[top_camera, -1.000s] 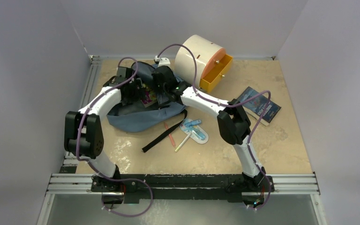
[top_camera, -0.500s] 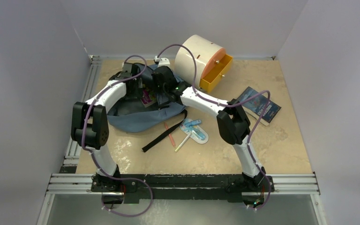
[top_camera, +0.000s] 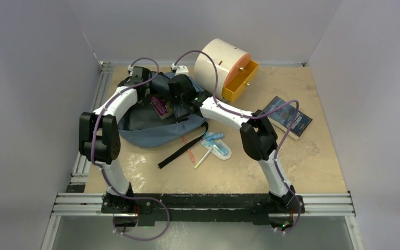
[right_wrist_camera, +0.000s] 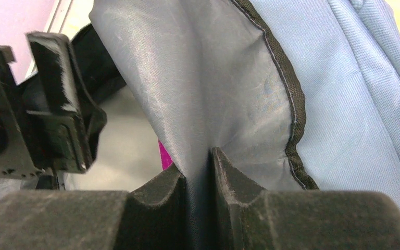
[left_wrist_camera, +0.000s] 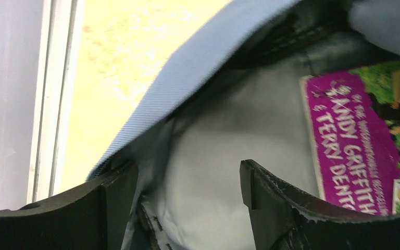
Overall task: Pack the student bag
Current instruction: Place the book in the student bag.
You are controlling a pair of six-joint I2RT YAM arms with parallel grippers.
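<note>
The slate-blue student bag [top_camera: 153,130] lies at the table's far left with its mouth held open. A magenta book [top_camera: 161,107] lies inside it, and also shows in the left wrist view [left_wrist_camera: 351,143]. My left gripper [left_wrist_camera: 187,177] is open and empty, with its jaws over the grey lining just inside the bag's blue rim [left_wrist_camera: 198,62]. In the top view the left gripper [top_camera: 146,91] sits at the bag's far-left edge. My right gripper [right_wrist_camera: 198,161] is shut on the bag's opening flap [right_wrist_camera: 213,88] and holds it up. In the top view the right gripper [top_camera: 179,105] is just right of the book.
A cream cylindrical cabinet [top_camera: 216,60] with an open orange drawer [top_camera: 239,80] stands behind the bag. A blue book [top_camera: 290,117] lies at the right. A clear pouch [top_camera: 216,145], a pink pen [top_camera: 188,148] and a yellow pen [top_camera: 203,159] lie near the bag's black strap [top_camera: 179,148].
My left gripper has drawn back from the magenta book toward the bag's far-left edge, and the book now lies in the bag. The right arm has kept its hold on the flap.
</note>
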